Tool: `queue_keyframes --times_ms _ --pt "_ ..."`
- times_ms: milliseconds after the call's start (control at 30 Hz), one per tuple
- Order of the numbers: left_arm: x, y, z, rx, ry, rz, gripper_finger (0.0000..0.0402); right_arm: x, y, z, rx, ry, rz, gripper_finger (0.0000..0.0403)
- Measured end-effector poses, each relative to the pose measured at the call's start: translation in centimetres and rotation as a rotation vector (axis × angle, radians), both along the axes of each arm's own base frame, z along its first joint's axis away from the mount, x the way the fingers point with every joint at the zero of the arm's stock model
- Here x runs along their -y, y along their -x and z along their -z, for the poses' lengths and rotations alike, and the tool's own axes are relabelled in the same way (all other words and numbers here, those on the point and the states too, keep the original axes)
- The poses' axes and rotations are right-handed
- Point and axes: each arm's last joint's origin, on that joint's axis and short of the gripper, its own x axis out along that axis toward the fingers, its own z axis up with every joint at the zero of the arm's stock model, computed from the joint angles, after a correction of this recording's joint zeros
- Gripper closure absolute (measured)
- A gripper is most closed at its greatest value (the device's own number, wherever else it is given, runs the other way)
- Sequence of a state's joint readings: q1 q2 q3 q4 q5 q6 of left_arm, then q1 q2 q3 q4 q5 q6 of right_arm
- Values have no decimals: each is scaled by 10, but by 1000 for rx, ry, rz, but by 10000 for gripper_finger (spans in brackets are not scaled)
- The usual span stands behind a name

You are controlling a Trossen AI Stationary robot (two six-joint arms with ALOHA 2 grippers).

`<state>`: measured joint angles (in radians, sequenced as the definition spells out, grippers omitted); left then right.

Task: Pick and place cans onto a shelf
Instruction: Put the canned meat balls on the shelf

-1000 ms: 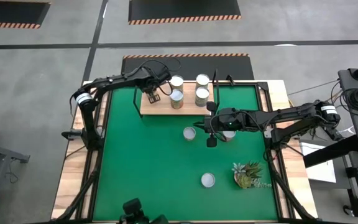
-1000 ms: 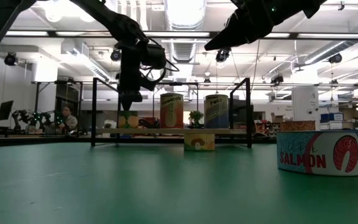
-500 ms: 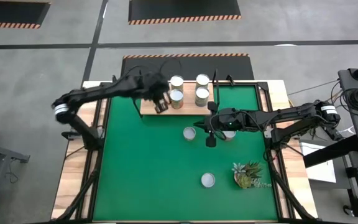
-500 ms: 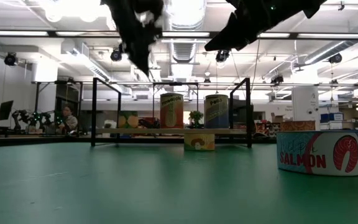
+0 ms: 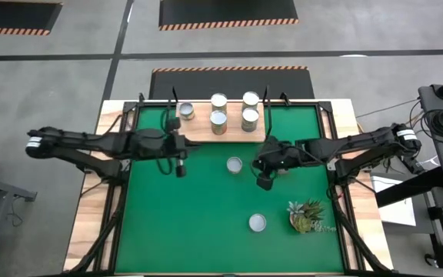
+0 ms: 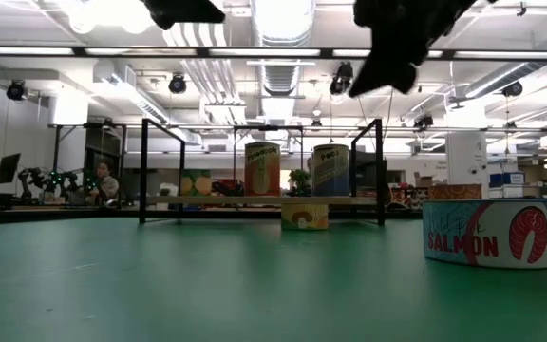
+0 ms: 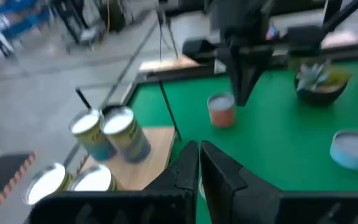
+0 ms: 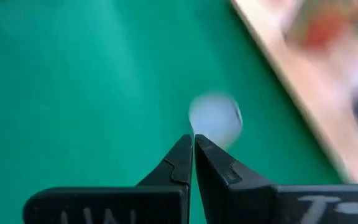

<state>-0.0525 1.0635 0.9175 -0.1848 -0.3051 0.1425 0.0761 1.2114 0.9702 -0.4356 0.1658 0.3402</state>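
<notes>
The shelf point(image 5: 198, 132) is a light-wood board at the mat's far edge. Several cans stand upright on it, among them one small can point(image 5: 186, 111) at its left end and two taller ones point(image 6: 263, 169) point(image 6: 331, 170). Three more cans point(image 5: 234, 165) point(image 5: 258, 223) stand on the green mat; the low view shows the salmon can point(image 6: 487, 233). My left gripper point(image 5: 180, 169) point(image 7: 199, 167) hangs shut and empty over the mat, nearer than the shelf. My right gripper point(image 5: 264, 183) point(image 8: 193, 152) hangs shut and empty above the mat, right of the mid-mat can point(image 8: 215, 118).
A small potted plant point(image 5: 306, 215) stands on the mat at the near right. Black uprights point(image 6: 143, 171) point(image 6: 380, 169) rise at the shelf's ends. The mat's left half and its near middle lie open. A person point(image 6: 101, 180) sits in the room far behind.
My left gripper has drawn back from the shelf's left end toward the near edge, risen, and tipped from pointing down to nearly level, staying shut. The small can stays on the shelf. My right gripper has rolled about its wrist and tipped downward, hardly shifting place.
</notes>
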Motion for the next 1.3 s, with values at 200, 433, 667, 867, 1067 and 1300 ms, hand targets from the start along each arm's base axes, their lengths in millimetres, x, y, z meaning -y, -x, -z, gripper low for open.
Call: queue_keyframes --times_ms 200,433,667,867,1067,1300 --pt "-1 29 2 128 1 0 402 13 28 -1 -339 -153 280 394" --pt "-3 50 -4 213 5 -1 402 18 43 18 -469 -287 481 390" --pt "-3 59 -7 212 -2 0 402 17 44 21 -461 -372 607 303" --pt "-3 59 -5 200 -16 4 402 18 41 25 -467 -387 659 173" --pt "-3 58 -4 197 -17 4 402 20 33 40 -522 -313 715 75" --pt "-3 58 -4 196 -17 4 402 24 27 58 -622 -279 760 41"
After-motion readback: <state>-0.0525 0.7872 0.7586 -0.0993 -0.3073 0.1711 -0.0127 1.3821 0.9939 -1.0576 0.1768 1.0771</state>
